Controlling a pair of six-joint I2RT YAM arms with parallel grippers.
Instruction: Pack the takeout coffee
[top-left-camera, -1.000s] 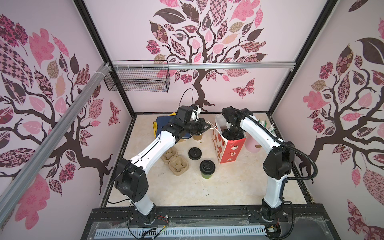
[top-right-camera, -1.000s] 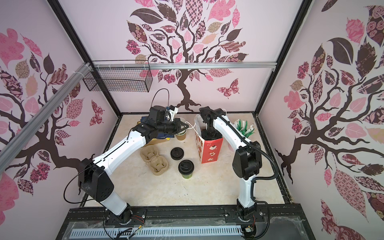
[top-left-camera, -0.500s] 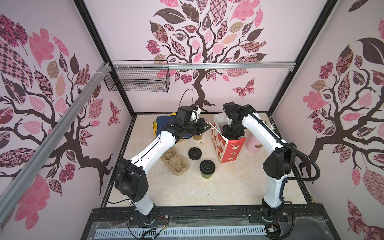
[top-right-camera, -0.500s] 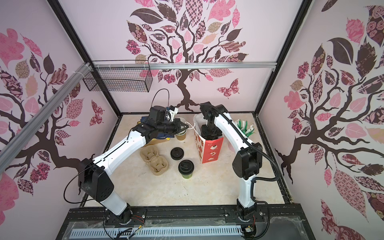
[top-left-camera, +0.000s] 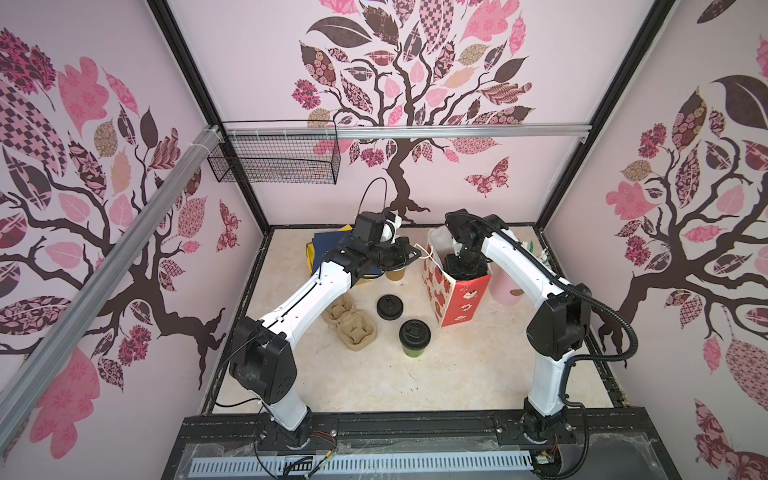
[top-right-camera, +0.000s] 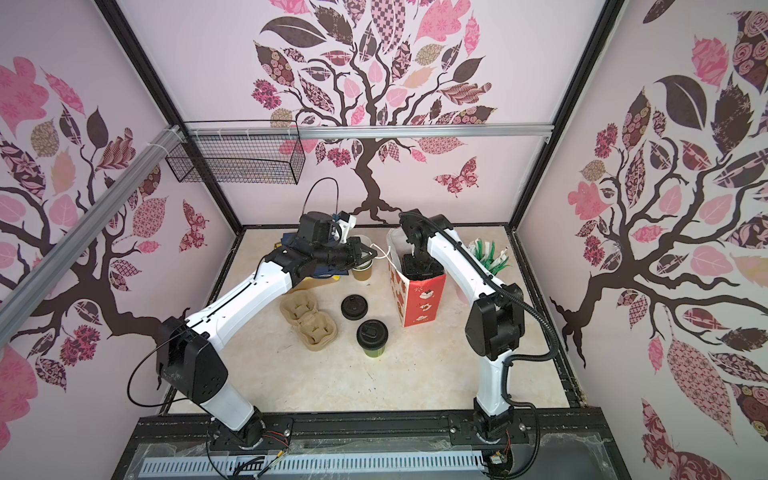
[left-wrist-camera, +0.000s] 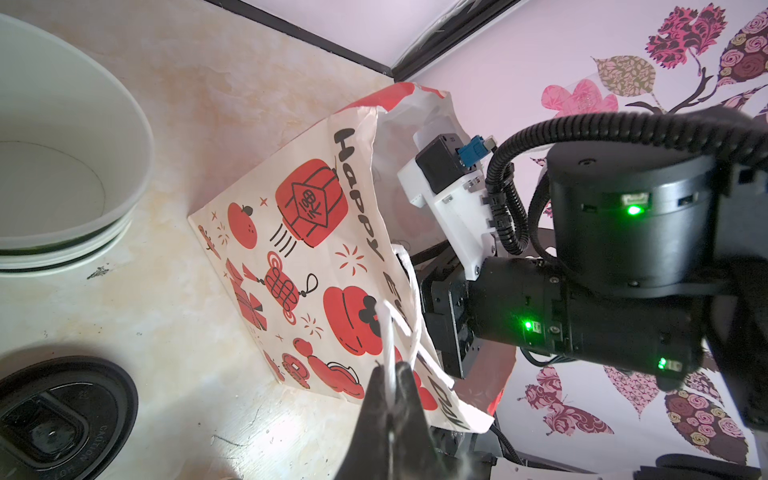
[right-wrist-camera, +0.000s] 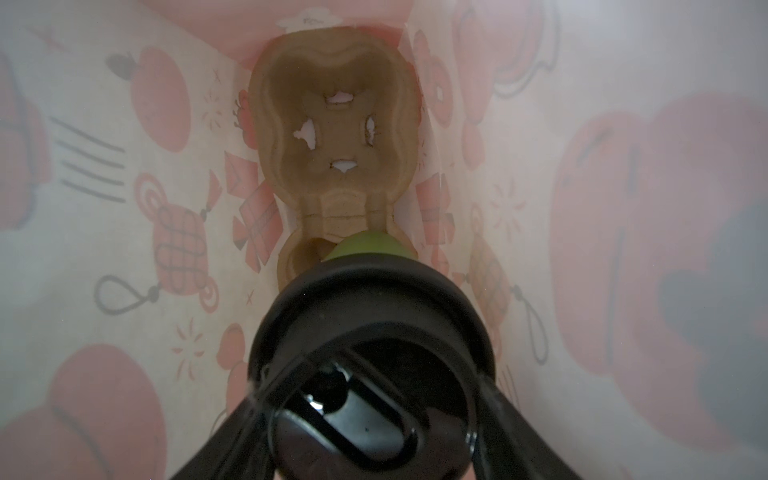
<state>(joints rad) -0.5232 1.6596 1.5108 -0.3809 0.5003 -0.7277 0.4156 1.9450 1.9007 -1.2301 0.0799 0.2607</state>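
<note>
A red and white paper bag (top-left-camera: 457, 299) (top-right-camera: 419, 299) (left-wrist-camera: 316, 249) stands open right of centre. My left gripper (top-left-camera: 415, 252) (top-right-camera: 372, 254) (left-wrist-camera: 390, 370) is shut on its white string handle (left-wrist-camera: 388, 332) and holds it out to the left. My right gripper (top-left-camera: 461, 266) (right-wrist-camera: 374, 399) is down inside the bag, shut on a green takeout coffee cup (right-wrist-camera: 365, 245) by its black lid (right-wrist-camera: 374, 332). The cup's base is at one socket of a cardboard carrier (right-wrist-camera: 336, 124) on the bag's floor. A second lidded green cup (top-left-camera: 414, 337) (top-right-camera: 372, 338) stands on the table.
A loose black lid (top-left-camera: 389, 307) and an empty cardboard carrier (top-left-camera: 345, 322) lie left of the bag. A brown cup (top-left-camera: 395, 274) stands under my left gripper. A pink cup (top-left-camera: 505, 286) is right of the bag, blue folders (top-left-camera: 328, 249) at the back left.
The right arm has shifted only slightly at the bag's mouth, the cup still in its grip. The left arm has kept still on the handle.
</note>
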